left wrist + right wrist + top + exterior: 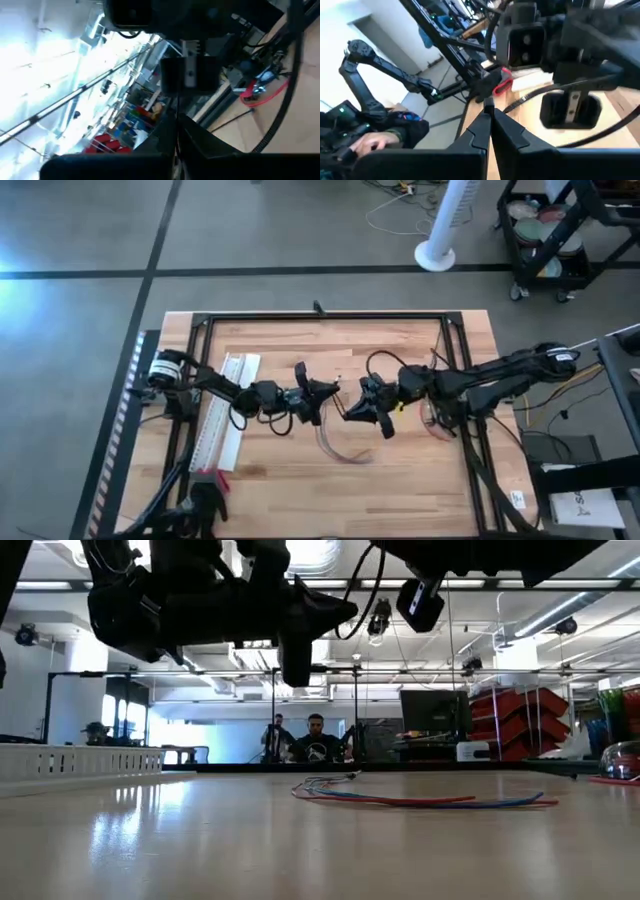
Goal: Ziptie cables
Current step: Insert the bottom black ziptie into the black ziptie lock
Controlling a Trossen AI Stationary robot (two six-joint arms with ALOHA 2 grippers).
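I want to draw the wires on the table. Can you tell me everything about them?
The cables are a thin, loose bundle of long wires lying flat on the wooden table. From above they look pinkish and curve in an arc, just nearer the front edge than the two arms' pincers. From table height they show red and blue strands, gathered at one end and spreading slightly. Nothing grips them, and no ziptie shows around them.

Dark jointed arms, looping black cables

I have both arms raised mid-table, left gripper (322,393) and right gripper (352,412) pinched closed, tips nearly meeting.
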